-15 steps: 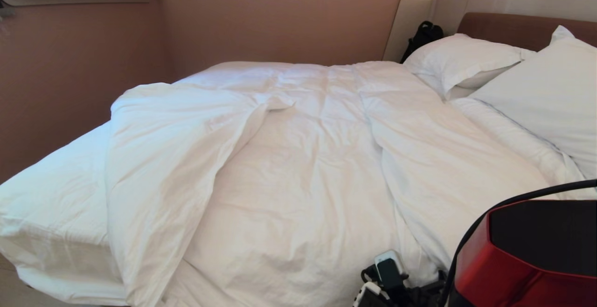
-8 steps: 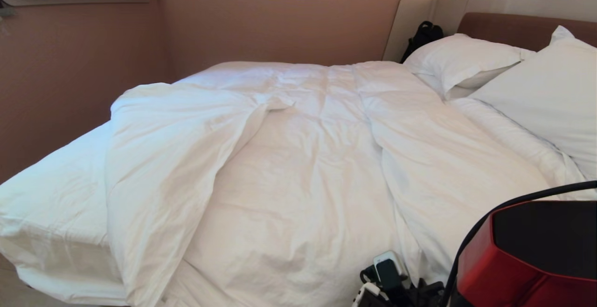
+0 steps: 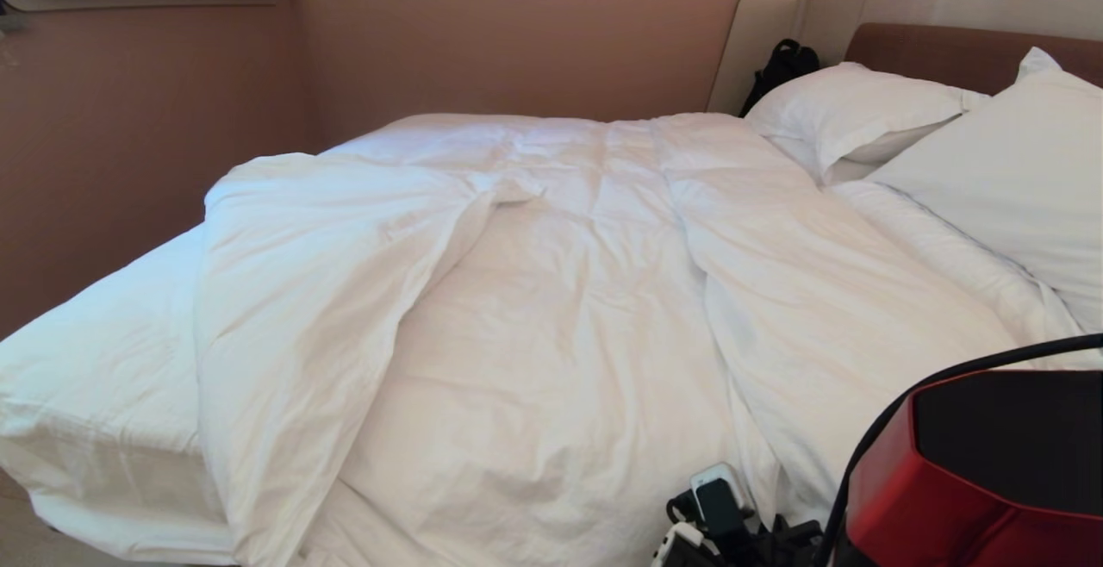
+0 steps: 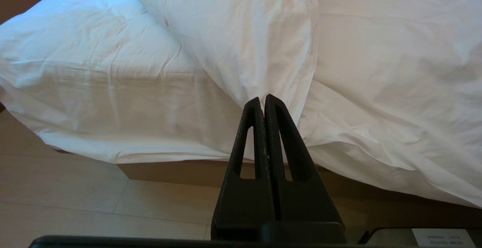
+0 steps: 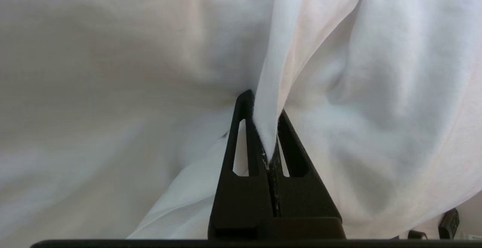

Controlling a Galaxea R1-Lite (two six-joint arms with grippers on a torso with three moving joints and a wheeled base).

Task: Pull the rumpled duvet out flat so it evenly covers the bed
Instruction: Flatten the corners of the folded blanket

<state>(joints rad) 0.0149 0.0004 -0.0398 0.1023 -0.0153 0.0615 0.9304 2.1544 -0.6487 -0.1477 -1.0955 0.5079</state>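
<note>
Right gripper [image 5: 265,127] fingers pinch the rumpled duvet [image 3: 551,308]; left gripper [image 4: 262,103] fingers pressed together, bed edge near.

Duvet [image 3: 551,308]: thick, white, rumpled, w/ a long fold flipped over toward the bed's foot. One thin fold is pinched between the right fingers [image 5: 244,135]. Bed [image 3: 95,377]: white sheet bare at its foot corner, just beyond the left fingers [image 4: 256,127].

duvet [image 3: 551,308]: one | bed [image 3: 95,395]: one | pillows [image 3: 849,110]: two | black bag [image 3: 780,67]: one | grippers: two, left gripper [image 4: 262,101], right gripper [image 5: 263,127]
</note>
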